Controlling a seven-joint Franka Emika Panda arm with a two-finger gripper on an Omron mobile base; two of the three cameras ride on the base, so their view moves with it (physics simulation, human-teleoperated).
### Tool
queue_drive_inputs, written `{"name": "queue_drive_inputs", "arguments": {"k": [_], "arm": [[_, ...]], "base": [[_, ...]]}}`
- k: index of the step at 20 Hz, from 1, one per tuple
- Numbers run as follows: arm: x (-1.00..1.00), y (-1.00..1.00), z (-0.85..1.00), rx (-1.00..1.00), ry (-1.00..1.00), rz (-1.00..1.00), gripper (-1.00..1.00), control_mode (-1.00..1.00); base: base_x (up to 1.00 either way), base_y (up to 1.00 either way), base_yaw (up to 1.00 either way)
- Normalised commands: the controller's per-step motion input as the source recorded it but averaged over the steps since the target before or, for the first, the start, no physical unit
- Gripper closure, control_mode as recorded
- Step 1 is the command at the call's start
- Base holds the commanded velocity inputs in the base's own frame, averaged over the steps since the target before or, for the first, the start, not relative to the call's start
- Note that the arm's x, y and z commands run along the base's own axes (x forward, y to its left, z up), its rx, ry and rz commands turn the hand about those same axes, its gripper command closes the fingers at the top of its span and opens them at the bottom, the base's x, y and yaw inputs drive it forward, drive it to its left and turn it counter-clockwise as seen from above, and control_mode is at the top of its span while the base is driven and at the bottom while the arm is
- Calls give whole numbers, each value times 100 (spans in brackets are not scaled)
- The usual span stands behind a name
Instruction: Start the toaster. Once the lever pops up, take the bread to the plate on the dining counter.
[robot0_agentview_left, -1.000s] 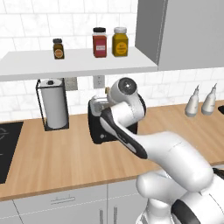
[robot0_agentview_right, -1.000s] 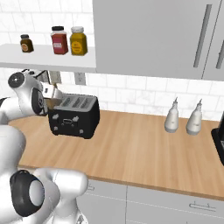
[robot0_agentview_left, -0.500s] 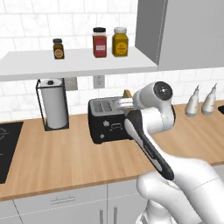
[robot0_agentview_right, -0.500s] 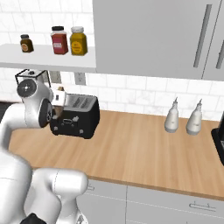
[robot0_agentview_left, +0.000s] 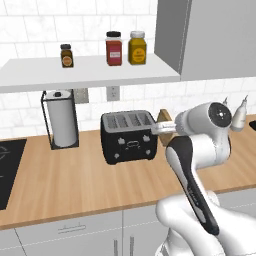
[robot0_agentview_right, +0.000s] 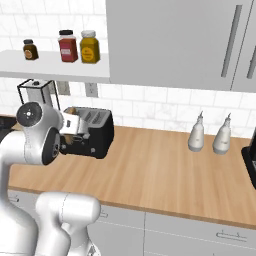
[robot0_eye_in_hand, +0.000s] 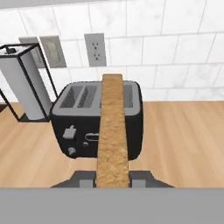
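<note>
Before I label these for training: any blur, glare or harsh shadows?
Left base view: sharp, evenly lit, toaster casts a faint shadow. Right base view: no glare on the cabinet doors. Hand view: bread close-up, edge-on, slightly soft; the pincer grips it.

1. Wood worktop (robot0_agentview_left: 75, 185) along the tiled wall carries the toaster (robot0_agentview_left: 129, 136), black, four slots up, standing at 12 o'clock from the base.
2. Paper-towel roll (robot0_agentview_left: 62, 119) in a black wire holder stands on the worktop at 9 o'clock of the toaster, near it (not touching).
3. Two pale bottles (robot0_agentview_right: 210, 135) stand side by side at 3 o'clock, well apart from the toaster.
4. Dark cooktop (robot0_agentview_left: 7, 167) is set into the worktop at far 9 o'clock.
5. White shelf (robot0_agentview_left: 90, 72) above bears three spice jars (robot0_agentview_left: 105, 50) (one small and dark, one red, one yellow).
</note>
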Motion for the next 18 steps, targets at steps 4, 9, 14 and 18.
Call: {"name": "queue_drive_inputs", "arguments": {"k": [4, 9, 14, 18], "arm": [[-38, -45, 10, 0, 5, -2, 100, -100], [-13, -28, 4, 0, 8, -8, 100, -100], [-10, -5, 8, -2, 15, -9, 100, -100], [-23, -4, 0, -4, 8, -3, 100, -100]], "base": [[0, 0, 0], [0, 0, 0], [0, 0, 0], [0, 0, 0]]}}
